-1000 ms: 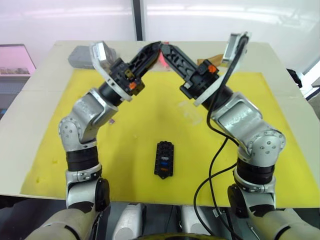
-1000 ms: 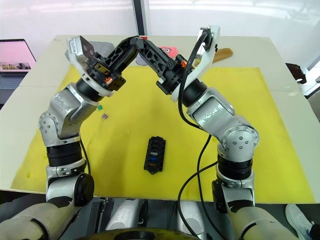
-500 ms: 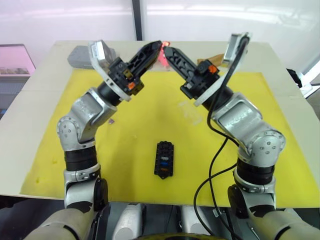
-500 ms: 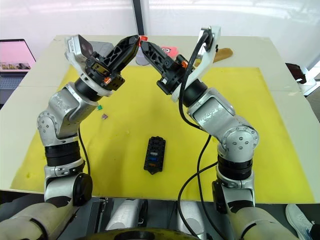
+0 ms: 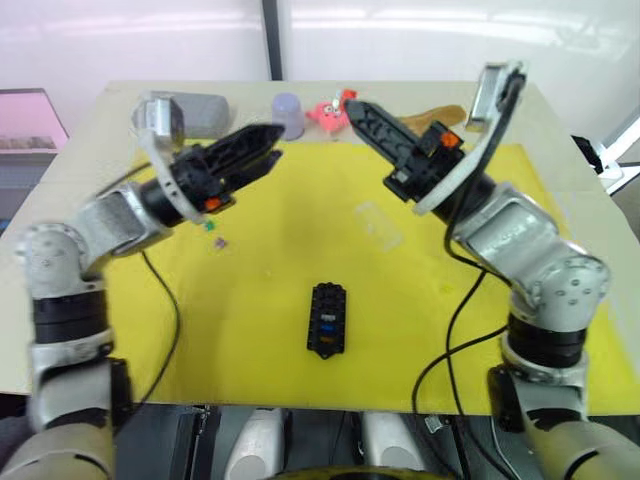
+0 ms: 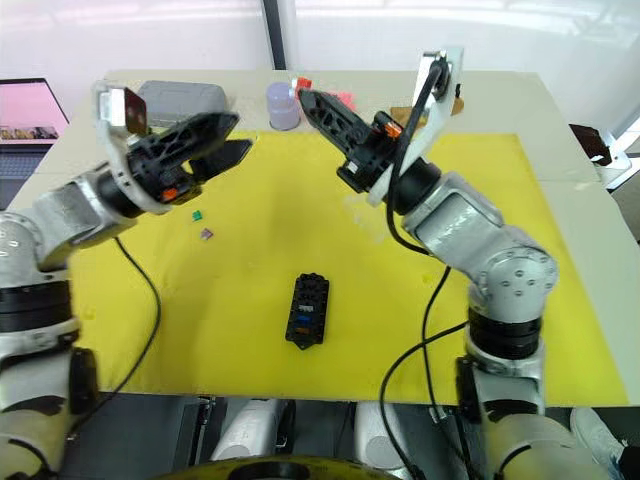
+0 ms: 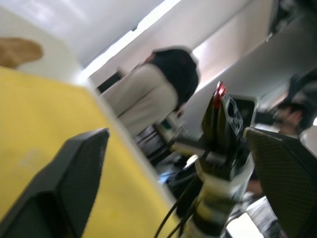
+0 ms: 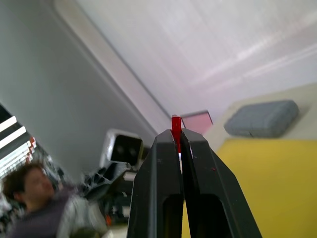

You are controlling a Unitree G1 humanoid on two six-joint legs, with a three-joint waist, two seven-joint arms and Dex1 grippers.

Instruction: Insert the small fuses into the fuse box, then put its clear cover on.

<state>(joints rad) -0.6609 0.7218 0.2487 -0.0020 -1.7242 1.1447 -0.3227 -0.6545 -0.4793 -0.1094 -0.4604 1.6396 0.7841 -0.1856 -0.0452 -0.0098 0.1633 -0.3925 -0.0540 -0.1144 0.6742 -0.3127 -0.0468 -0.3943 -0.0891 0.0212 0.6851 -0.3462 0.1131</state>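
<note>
The black fuse box (image 5: 327, 319) lies on the yellow mat (image 5: 150, 320) near the front, with a blue and an orange fuse seated in its slots. My right gripper (image 5: 352, 103) is raised over the mat's far edge, shut on a small red fuse (image 8: 176, 125) that sticks out past its tips. At the left, my left gripper (image 5: 268, 150) hangs open and empty, apart from the right one. Green (image 5: 210, 226) and purple (image 5: 220, 242) small fuses lie on the mat below it. The clear cover (image 5: 380, 224) rests on the mat under the right arm.
A grey case (image 5: 195, 112), a lilac cup (image 5: 288, 115), a pink toy (image 5: 325, 114) and a brown wooden piece (image 5: 440, 114) line the table's far edge. A person (image 7: 148, 96) stands off to the side of the table.
The two grippers met tip to tip on the red fuse. The left one has since opened and swung back left and lower; the right keeps the fuse.
</note>
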